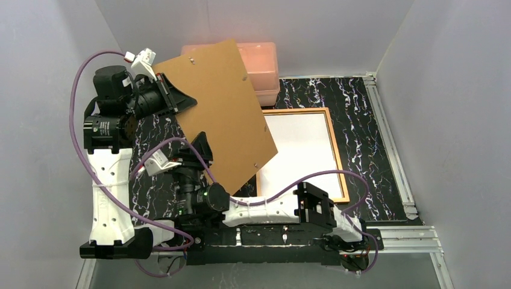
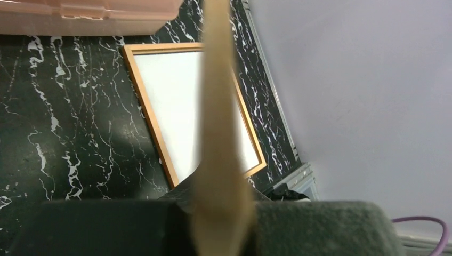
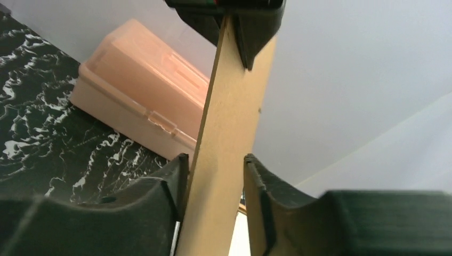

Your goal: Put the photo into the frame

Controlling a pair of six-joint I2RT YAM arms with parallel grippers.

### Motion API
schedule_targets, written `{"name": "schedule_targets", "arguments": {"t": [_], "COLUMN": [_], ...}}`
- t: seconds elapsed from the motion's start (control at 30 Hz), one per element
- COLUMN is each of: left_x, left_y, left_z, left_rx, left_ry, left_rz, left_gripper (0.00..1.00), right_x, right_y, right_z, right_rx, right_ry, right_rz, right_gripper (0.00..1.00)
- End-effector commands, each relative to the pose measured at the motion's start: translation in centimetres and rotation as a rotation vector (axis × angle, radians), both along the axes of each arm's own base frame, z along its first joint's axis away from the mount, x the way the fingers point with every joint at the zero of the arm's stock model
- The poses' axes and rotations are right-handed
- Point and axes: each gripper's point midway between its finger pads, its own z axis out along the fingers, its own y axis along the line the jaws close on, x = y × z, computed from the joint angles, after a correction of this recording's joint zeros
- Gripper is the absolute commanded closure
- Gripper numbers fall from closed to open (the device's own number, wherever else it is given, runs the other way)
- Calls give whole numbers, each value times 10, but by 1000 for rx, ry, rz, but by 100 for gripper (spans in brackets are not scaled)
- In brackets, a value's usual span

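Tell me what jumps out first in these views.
A brown backing board tilted in mid-air left of centre dominates. The left gripper is clamped on its far-left edge, and its near edge sits inside the right gripper. To its right, the orange-brown frame lies flat on the black marbled mat, white inside, with a pink plastic box behind.

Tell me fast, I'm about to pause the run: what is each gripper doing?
Left gripper: shut on the brown backing board.
Right gripper: jaws astride the same board; opening, not gripping it.
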Motion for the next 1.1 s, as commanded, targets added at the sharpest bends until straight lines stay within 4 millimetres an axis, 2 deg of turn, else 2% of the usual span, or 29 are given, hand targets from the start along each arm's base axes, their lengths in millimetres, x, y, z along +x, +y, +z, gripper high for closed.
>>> {"name": "schedule_targets", "arguments": {"t": [0.0,0.07,0.13,0.17,0.4,0.5,0.6,0.67,0.73,0.8,0.87,0.97,1.07], "left_x": [0,3,6,7,16,20,21,20,18,15,11,3,-6], "left_y": [-9,-7,-7,-7,-2,7,15,16,16,13,10,3,-6], "left_z": [16,22,29,34,59,65,72,75,76,75,74,73,72], "left_rx": [-21,-30,-50,-61,-65,-30,7,21,33,36,37,25,2], "left_ry": [-88,-110,-136,-149,-236,-282,-327,-344,-351,-356,-360,-367,-359], "left_rz": [-57,-34,-17,-10,36,87,130,129,121,95,69,19,-43], "left_gripper": [100,100,100,100,100,100,100,100,100,100,100,100,100], "right_x": [-16,-18,-20,-20,-26,-40,-71,-86,-89,-82,-58,-7,41], "right_y": [6,10,9,8,6,20,35,36,27,16,1,-30,-63], "right_z": [23,14,7,4,-6,-7,-5,-2,8,15,18,26,36], "right_rx": [89,54,46,42,56,83,87,103,148,198,275,411,521], "right_ry": [-36,-23,-14,-11,97,222,373,473,546,617,712,809,834], "right_rz": [102,118,122,121,208,427,738,891,982,1039,1072,1102,1112], "right_gripper": [35,16,4,2,1,1,1,1,1,1,1,1,1]}}
